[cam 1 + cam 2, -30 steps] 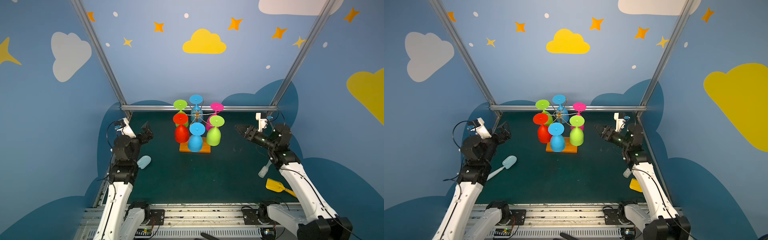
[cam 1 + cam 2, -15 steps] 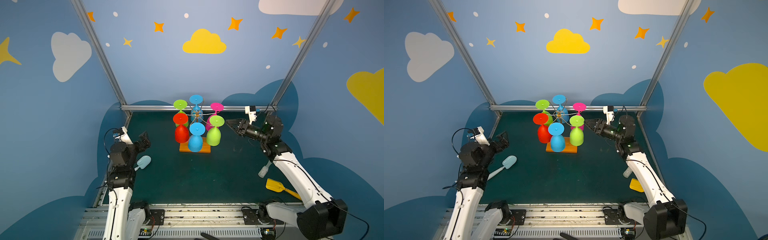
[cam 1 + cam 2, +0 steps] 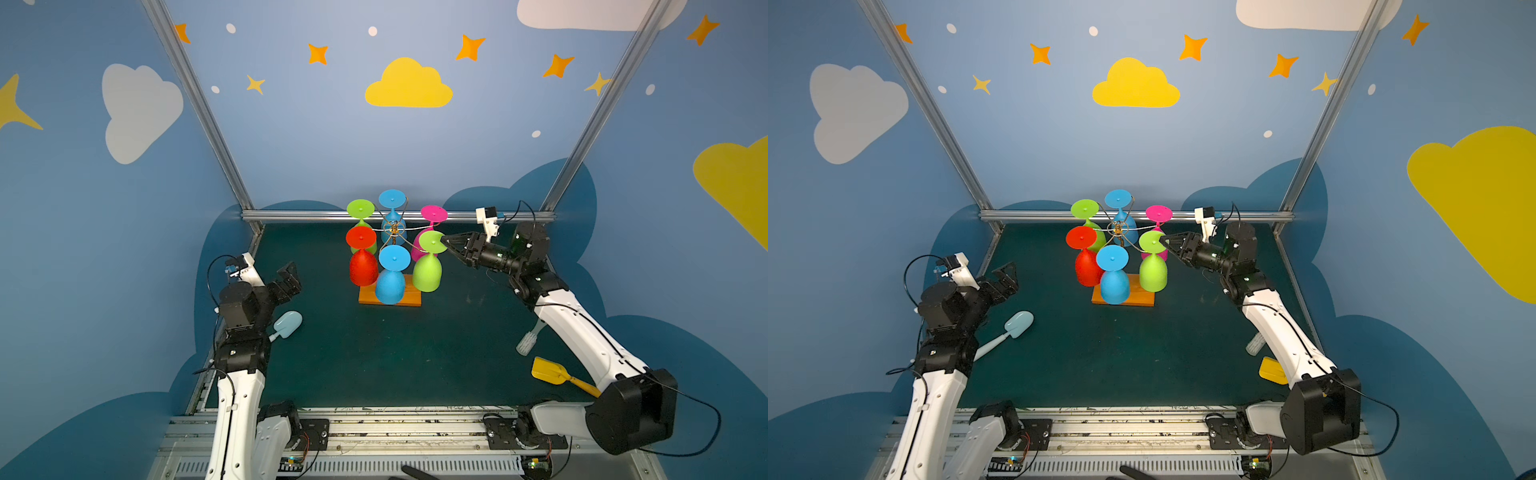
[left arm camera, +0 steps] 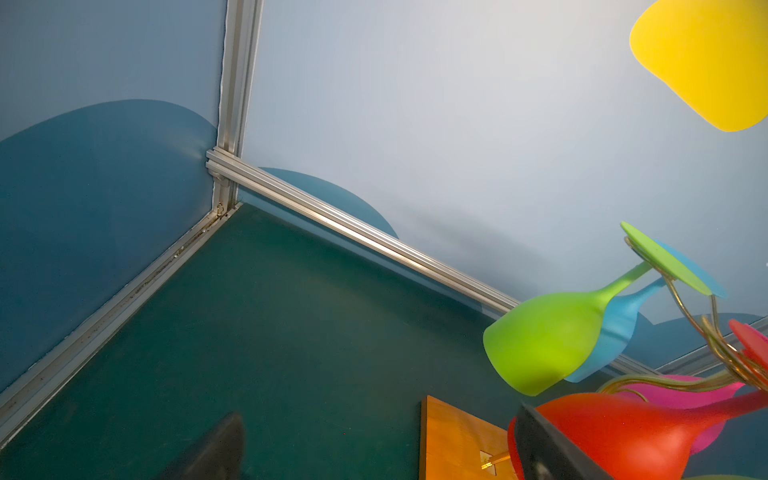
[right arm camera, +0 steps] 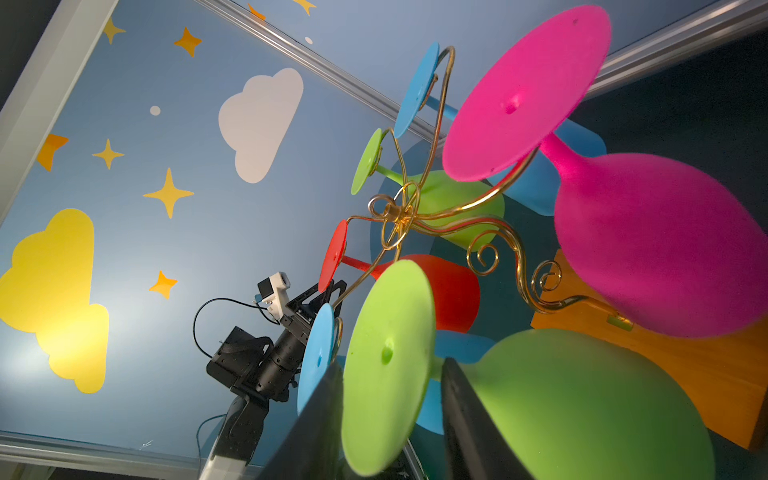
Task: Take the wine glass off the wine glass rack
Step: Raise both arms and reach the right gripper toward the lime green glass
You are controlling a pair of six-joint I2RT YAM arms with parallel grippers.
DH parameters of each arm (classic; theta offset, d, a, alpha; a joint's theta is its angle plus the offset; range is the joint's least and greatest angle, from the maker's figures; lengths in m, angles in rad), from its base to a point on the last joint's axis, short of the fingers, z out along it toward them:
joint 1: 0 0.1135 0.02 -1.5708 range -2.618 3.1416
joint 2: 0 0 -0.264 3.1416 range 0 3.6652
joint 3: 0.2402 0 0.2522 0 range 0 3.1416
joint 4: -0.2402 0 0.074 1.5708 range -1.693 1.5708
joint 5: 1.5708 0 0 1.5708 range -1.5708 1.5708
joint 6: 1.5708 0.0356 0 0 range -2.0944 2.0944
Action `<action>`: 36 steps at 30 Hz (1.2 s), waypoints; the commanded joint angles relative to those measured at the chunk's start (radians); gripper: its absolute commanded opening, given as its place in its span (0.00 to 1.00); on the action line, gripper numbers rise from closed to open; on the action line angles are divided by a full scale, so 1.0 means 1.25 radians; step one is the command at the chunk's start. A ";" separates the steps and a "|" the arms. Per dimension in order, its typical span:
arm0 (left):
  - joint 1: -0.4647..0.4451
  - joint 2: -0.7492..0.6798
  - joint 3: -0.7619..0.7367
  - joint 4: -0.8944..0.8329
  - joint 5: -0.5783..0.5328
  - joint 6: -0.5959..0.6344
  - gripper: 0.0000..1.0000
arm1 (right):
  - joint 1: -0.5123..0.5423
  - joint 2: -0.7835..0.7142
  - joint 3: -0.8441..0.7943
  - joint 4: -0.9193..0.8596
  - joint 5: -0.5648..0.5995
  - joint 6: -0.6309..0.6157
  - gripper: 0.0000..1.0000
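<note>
The wine glass rack (image 3: 394, 228) (image 3: 1118, 228) (image 5: 399, 216) is gold wire on an orange wooden base, at the back middle of the green mat. Several coloured glasses hang upside down from it. The front right one is a lime green wine glass (image 3: 427, 272) (image 3: 1153, 272) (image 5: 582, 395). My right gripper (image 3: 444, 242) (image 3: 1163, 243) (image 5: 390, 365) reaches in from the right. Its jaws straddle that glass's round foot, one finger on each face, with a gap showing on the bowl side. My left gripper (image 3: 291, 278) (image 3: 1007, 276) (image 4: 380, 432) hangs open and empty, well left of the rack.
Red (image 3: 363, 268), blue (image 3: 390, 282) and pink (image 3: 419, 251) glasses hang close around the green one. A light blue spatula (image 3: 286, 324) lies by the left arm. A white brush (image 3: 527, 343) and a yellow scoop (image 3: 548, 370) lie under the right arm.
My right gripper has moved left to the rack, onto the green glass's foot, and its jaws have narrowed. The left arm has sunk a little, still open.
</note>
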 commanded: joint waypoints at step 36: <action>0.005 -0.016 -0.012 0.024 0.007 -0.025 0.99 | -0.005 0.011 0.036 0.082 -0.069 0.153 0.00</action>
